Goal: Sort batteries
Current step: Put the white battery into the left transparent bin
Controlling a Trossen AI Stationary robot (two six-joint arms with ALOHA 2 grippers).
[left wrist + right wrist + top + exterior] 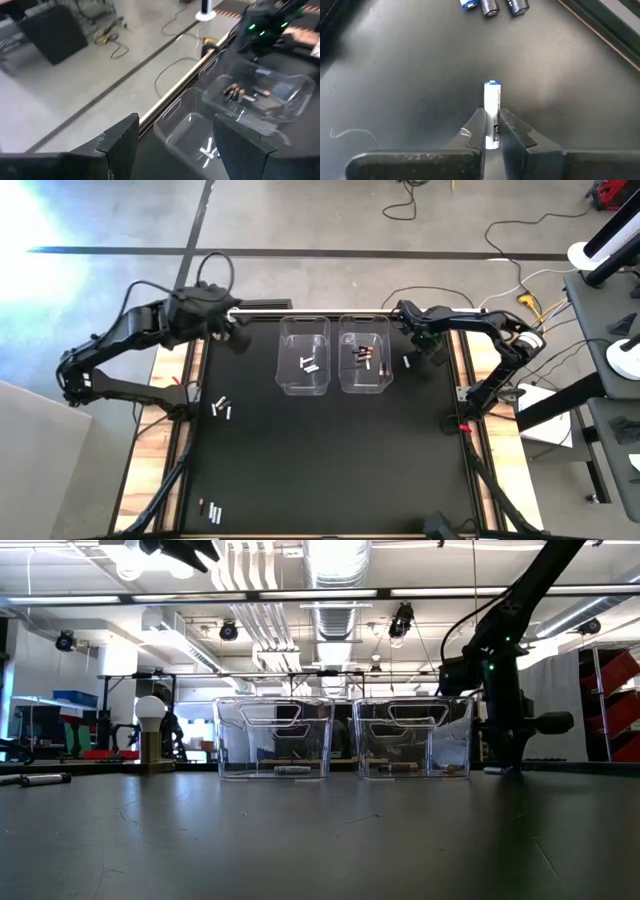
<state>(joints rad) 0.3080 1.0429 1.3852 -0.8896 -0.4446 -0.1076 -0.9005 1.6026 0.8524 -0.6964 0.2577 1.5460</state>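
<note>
At the far left of the black surface, the left claw hangs above the far edge with its fingers spread wide and nothing between them; in its wrist view the two clear bins show ahead of it. A small cluster of loose batteries lies near the left edge, and a few more lie toward the near left corner. Moving right, the left bin holds a few silvery-white batteries, and the right bin, just beside it, holds the dark ones with reddish marks. Right of that bin, the right claw is down at the surface with its fingers pinched in on a white battery, touching both of its sides. The battery's long axis runs straight out ahead of the claw, in line with the fingers, its blue-tipped end pointing away, so only its rear part sits between the fingertips. Three more batteries lie farther ahead of the claw on the surface. This white battery probably belongs with the silvery-white ones, which means carrying it left past the right bin to the left one. The right arm is much the nearer to it, and the short hold on its tail end could let it tip when lifted.
</note>
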